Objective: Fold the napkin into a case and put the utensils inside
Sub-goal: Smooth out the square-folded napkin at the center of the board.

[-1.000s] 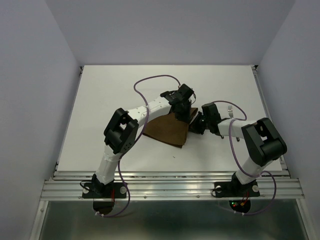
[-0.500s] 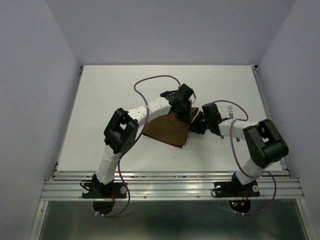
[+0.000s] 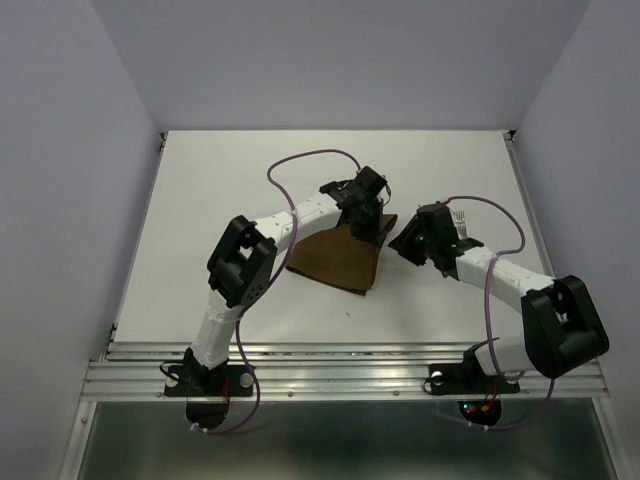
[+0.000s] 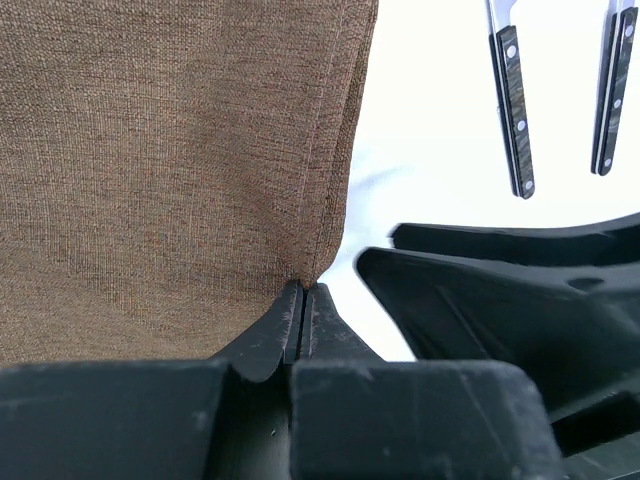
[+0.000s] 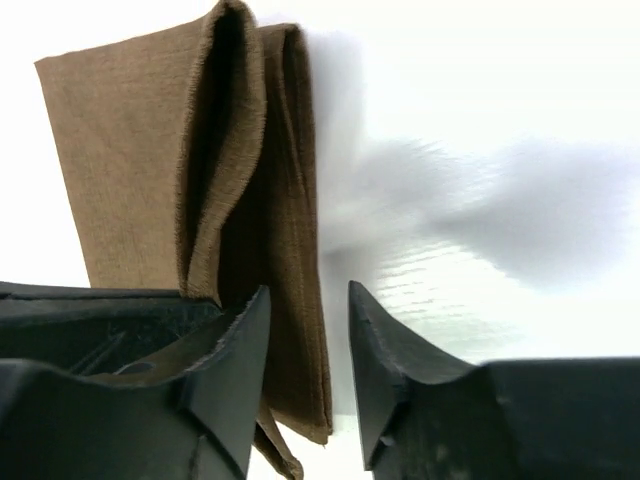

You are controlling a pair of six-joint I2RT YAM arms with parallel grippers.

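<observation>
Firmly, the left gripper (image 4: 302, 295) pinches the napkin (image 4: 170, 150) at its hem; the right gripper (image 5: 308, 292) stands half parted at the folded side, the utensils (image 4: 515, 110) lying nearby on the tabletop (image 4: 420, 150).

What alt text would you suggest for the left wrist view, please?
The left gripper is shut on the hemmed edge of the brown napkin, which fills the left. Two dark riveted utensil handles lie side by side on the white table at upper right.

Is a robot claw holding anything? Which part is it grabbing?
The left claw pinches the brown napkin at its stitched edge. The right claw is open and holds nothing.
</observation>
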